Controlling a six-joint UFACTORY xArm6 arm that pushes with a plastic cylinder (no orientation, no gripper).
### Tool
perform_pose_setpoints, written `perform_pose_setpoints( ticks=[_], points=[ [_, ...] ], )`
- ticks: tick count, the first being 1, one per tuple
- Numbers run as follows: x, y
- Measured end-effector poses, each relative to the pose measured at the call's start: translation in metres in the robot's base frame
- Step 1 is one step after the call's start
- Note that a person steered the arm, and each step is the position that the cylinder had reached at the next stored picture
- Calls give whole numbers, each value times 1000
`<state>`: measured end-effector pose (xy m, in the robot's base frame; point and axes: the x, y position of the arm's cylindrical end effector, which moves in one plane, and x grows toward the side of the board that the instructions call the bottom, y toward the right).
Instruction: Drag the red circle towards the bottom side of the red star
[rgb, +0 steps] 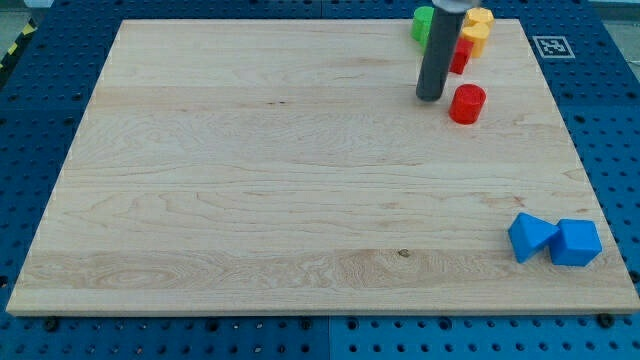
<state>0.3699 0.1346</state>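
Note:
The red circle (467, 104) is a short red cylinder on the wooden board at the view's upper right. My tip (430, 97) stands just to its left, a small gap apart. The red star (460, 55) lies above the red circle, near the top edge, partly hidden behind the rod. The rod comes down from the view's top.
Two yellow blocks (476, 30) sit right of the red star, and a green block (423, 24) sits left of the rod at the top edge. Two blue blocks (530, 236) (577, 242) lie at the lower right corner. A marker tag (550, 46) is at the top right corner.

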Motion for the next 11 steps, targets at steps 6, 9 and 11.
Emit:
perform_pose_setpoints(
  ticks=[6,9,11],
  points=[
    [34,34],
    [2,52],
    [-17,51]
  ],
)
